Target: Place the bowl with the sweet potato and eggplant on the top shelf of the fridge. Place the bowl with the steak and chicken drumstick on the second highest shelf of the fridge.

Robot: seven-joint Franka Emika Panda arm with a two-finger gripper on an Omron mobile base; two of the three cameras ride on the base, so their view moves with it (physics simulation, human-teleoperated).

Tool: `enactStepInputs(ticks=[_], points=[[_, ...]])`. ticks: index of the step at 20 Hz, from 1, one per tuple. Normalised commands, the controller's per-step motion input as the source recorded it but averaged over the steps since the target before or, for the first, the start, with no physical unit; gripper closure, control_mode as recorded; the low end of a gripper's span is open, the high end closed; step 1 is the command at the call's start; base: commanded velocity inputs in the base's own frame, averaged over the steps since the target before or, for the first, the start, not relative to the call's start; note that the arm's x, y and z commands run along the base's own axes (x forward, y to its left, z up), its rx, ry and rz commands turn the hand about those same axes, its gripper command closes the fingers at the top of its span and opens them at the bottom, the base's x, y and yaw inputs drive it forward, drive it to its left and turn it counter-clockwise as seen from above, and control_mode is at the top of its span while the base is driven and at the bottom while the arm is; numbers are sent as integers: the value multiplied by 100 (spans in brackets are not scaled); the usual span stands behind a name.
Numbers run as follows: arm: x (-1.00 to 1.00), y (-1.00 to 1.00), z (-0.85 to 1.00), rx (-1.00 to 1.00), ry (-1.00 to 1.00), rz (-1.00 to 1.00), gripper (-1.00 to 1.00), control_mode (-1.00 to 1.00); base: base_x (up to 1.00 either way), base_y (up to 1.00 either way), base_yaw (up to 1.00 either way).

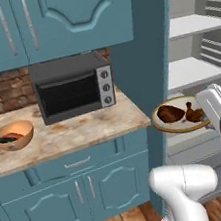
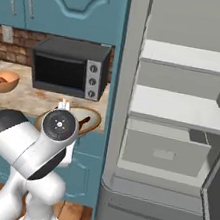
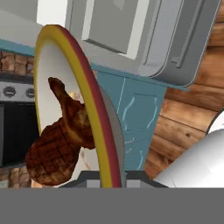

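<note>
Currently the bowl (image 1: 180,115) with the steak (image 1: 170,113) and the chicken drumstick (image 1: 194,114) is held clear of the counter (image 1: 70,134), between its end and the open fridge (image 2: 177,143), with the hand (image 3: 111,177) clamped on its rim. It is judged to be stiff and fairly light, but shallow, so the loose meat could slide or roll out if it is tipped; the thin rim is the only place where a hold can be taken, and it should be kept level. The bowl is seen as wide and pale inside, edged with a yellow and red band; the steak is dark, roundish and grill-marked, the drumstick slimmer and brown beside it. Further into the fridge, the second highest shelf (image 2: 180,108) lies bare above a grey drawer (image 2: 163,151), with the top shelf (image 2: 191,58) over it. Well apart on the counter, past a black microwave (image 1: 74,90), an orange bowl (image 1: 13,135) is left standing.
</note>
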Motion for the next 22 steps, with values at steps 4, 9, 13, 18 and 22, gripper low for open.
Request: enactStepInputs(ticks=[4, 9, 13, 18, 22], points=[[0, 0, 0, 0, 0, 0, 100, 100, 2, -100, -10], [0, 0, 0, 0, 0, 0, 100, 100, 52, -74, -1], [0, 0, 0, 0, 0, 0, 100, 100, 67, -51, 0], [20, 0, 0, -2, -3, -2, 100, -100, 55, -10, -2], [100, -3, 1, -6, -9, -8, 100, -100, 0, 0, 0]])
